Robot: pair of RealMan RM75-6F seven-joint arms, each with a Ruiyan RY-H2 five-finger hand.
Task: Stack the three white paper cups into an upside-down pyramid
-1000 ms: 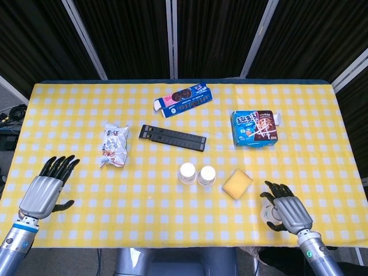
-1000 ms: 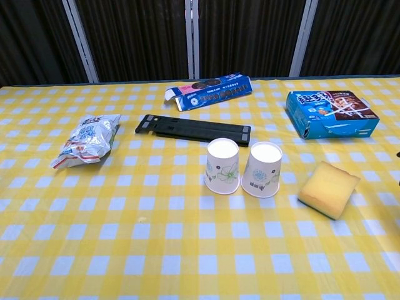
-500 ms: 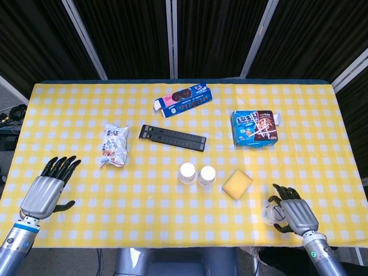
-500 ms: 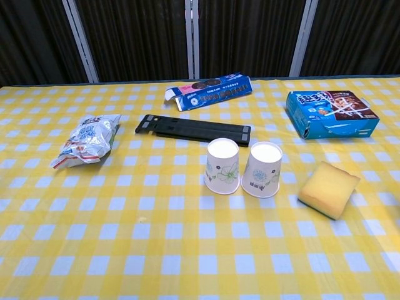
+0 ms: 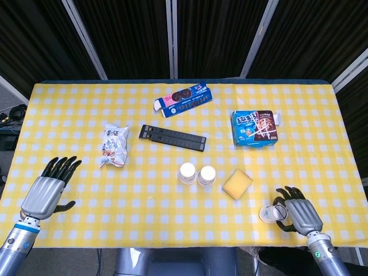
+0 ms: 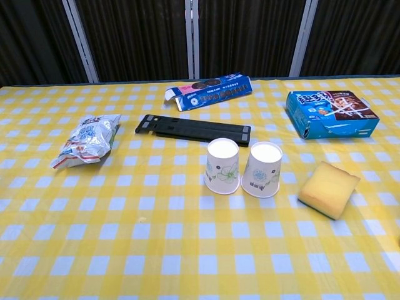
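Two white paper cups (image 5: 196, 174) stand upside down, side by side and just touching, slightly below the middle of the head view, forming the base row for the stack. The third cup (image 5: 268, 214) sits well apart at the lower right of the frame, between the curled fingers of the right hand (image 5: 299, 214) but not yet held. Over the past second that hand has slid toward the lower right edge, away from the pair and the yellow sponge (image 5: 237, 183); in the chest view it has dropped out of sight. Judged from this, the top cup is not yet secured or carried toward the base, so the stacking move itself remains to be done. The left hand (image 5: 46, 190), at the lower left, has barely shifted and lies empty with fingers spread. Around the cups on the yellow-and-white checked tablecloth (image 5: 144, 213) lie a black strip (image 5: 173, 137), a snack packet (image 5: 114, 144), a biscuit box (image 5: 183, 99) and a blue carton (image 5: 255, 127). Dark curtains (image 5: 218, 34) with pale uprights close off the background.
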